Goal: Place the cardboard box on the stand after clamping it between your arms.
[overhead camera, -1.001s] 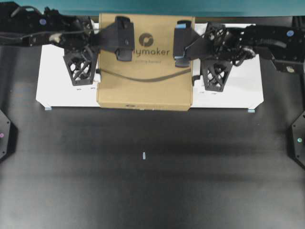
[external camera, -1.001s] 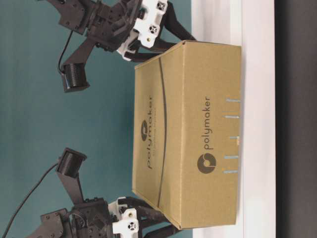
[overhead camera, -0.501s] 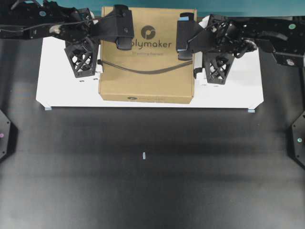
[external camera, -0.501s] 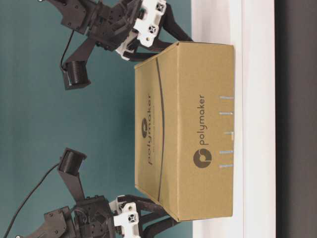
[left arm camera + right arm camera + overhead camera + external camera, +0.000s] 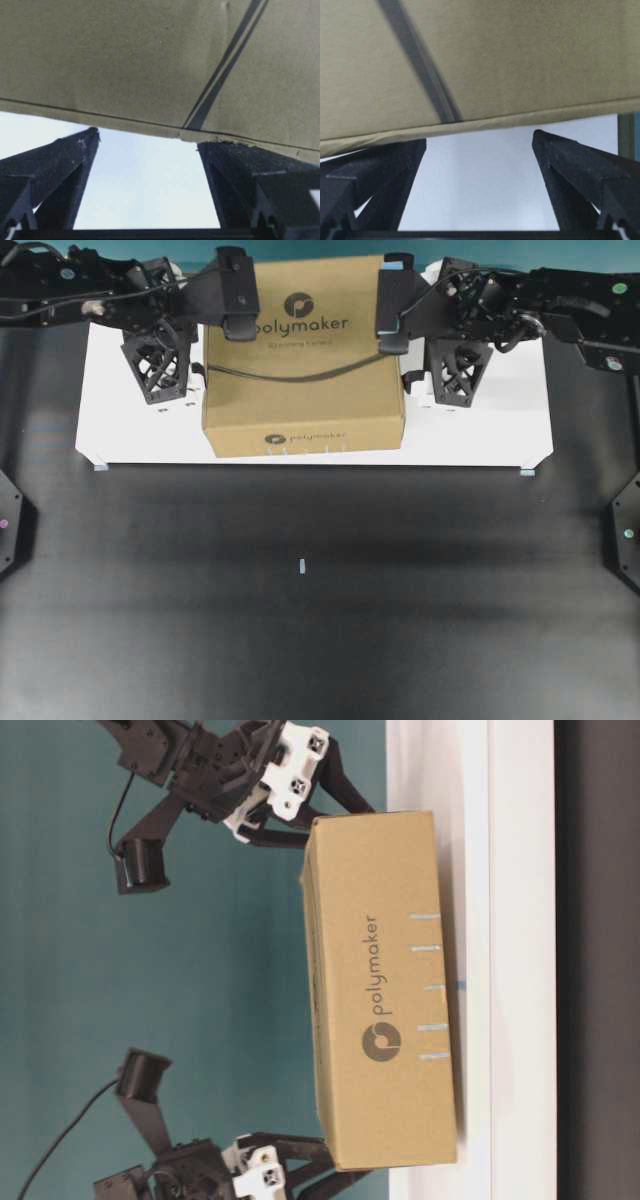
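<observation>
Brown cardboard box (image 5: pixel 303 380), "polymaker" logo + curved dark line on top, held tilted just above white stand (image 5: pixel 490 435), centred between its left & right ends, front face near its front edge. Arms press both sides: left gripper (image 5: pixel 195 335), right gripper (image 5: pixel 420 335), jaws wide.

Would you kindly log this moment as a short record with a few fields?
box: cardboard box held tilted, logo side up
below the box: white stand, box near its middle
left gripper: open, against the box's left side
right gripper: open, against the box's right side
table: dark, with a small pale mark
</observation>
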You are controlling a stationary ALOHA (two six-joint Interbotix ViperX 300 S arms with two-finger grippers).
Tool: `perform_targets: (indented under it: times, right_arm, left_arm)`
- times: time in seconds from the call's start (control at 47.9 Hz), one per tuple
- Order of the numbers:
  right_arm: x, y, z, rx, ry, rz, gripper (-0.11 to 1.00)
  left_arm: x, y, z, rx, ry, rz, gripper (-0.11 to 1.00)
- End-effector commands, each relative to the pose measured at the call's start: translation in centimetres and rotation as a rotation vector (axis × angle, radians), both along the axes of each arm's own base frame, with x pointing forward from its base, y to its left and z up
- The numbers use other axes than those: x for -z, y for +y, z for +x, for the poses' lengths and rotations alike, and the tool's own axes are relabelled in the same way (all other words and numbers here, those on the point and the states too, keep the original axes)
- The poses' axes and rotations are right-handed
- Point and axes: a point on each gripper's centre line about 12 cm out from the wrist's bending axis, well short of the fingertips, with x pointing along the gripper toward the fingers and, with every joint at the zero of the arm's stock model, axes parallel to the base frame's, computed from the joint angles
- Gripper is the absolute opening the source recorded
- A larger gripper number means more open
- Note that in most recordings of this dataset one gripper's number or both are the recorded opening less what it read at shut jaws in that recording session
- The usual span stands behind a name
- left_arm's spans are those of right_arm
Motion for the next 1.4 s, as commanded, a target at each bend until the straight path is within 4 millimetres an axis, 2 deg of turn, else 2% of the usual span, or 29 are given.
perform_targets:
  times: [0.0, 0.334, 0.48, 0.814, 0.918, 1.127, 1.252, 1.377]
  right_arm:
    - [-0.9, -0.4, -0.3, 0.023, -0.039, -0.006, 0.83]
    - [-1.2, -0.9, -1.7, 0.060, -0.061, -0.010, 0.83]
    - [-1.3, -1.8, -2.1, 0.103, -0.103, -0.015, 0.83]
    - [-2.2, -6.3, -3.5, 0.261, -0.187, -0.034, 0.83]
    - [-2.3, -6.7, -3.9, 0.285, -0.195, -0.030, 0.83]
    - [-2.2, -5.9, -3.8, 0.272, -0.186, -0.019, 0.83]
    - [-2.5, -4.3, -3.8, 0.238, -0.184, -0.011, 0.83]
    - [-3.1, -2.0, -3.9, 0.194, -0.205, 0.000, 0.83]
  left_arm:
    - [-1.5, 0.2, -0.2, 0.000, -0.045, 0.026, 0.77]
    - [-3.4, -0.1, -1.8, 0.066, -0.046, 0.079, 0.77]
    - [-3.2, -0.3, -2.3, 0.066, -0.039, 0.077, 0.77]
    - [-3.7, 3.1, -3.7, -0.044, -0.088, 0.111, 0.77]
    - [-3.8, 3.7, -4.1, -0.065, -0.094, 0.115, 0.77]
    - [-4.0, 3.4, -4.1, -0.067, -0.099, 0.111, 0.77]
    - [-4.9, 1.9, -4.3, -0.039, -0.122, 0.121, 0.77]
    - [-6.0, 0.1, -5.3, -0.014, -0.158, 0.138, 0.77]
